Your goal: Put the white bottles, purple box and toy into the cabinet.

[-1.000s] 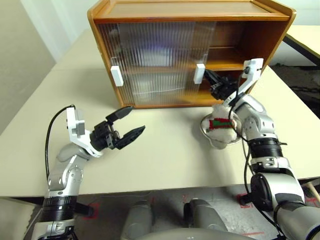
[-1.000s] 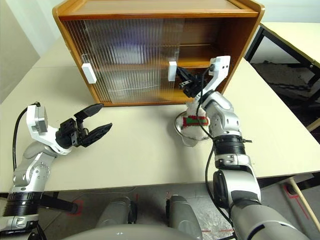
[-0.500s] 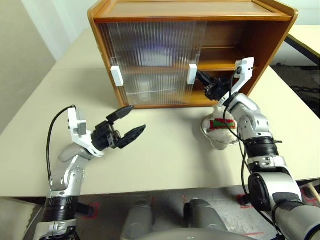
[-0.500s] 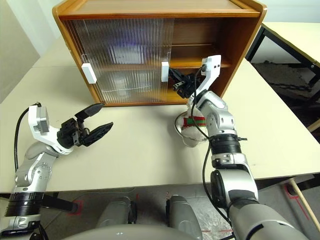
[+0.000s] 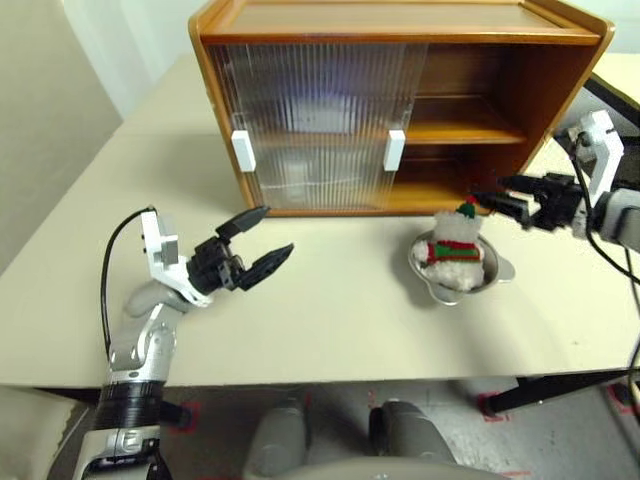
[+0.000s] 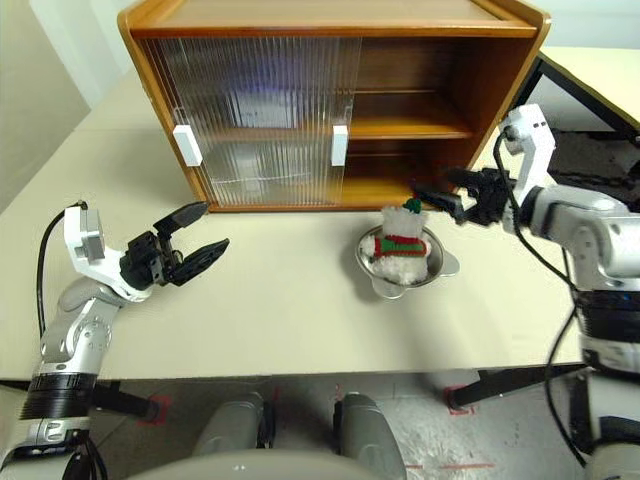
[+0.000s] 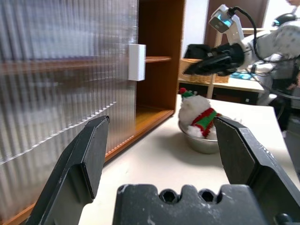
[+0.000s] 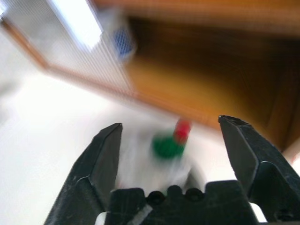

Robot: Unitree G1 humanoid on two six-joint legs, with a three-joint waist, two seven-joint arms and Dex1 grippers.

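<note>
toy (image 5: pixel 455 248): We see the fluffy toy sitting up in a bowl (image 5: pixel 497 272) on the table (image 5: pixel 340 320), just in front of the open right half of the cabinet (image 5: pixel 540 75). Its red tip points up, so its long way is up and down.

right gripper (image 5: pixel 503 202): It is at about 2 o'clock from the toy, near it but not touching. Its fingers are spread wide with nothing between them. In the right wrist view the toy sits between the two fingers (image 8: pixel 105 157), farther off.

left gripper (image 5: pixel 258 243): It is wide open too, and holds nothing. It hovers well away at 9 o'clock from the toy.

nearer arm: We think the right one should take the toy. It is much closer.

next move: We think it must come down to 8 o'clock, close on the toy, then carry it to 12 o'clock onto a shelf.

doors (image 5: pixel 318 125): Both are slid to the left half. The white bottles and purple box are hard to make out behind them.
</note>
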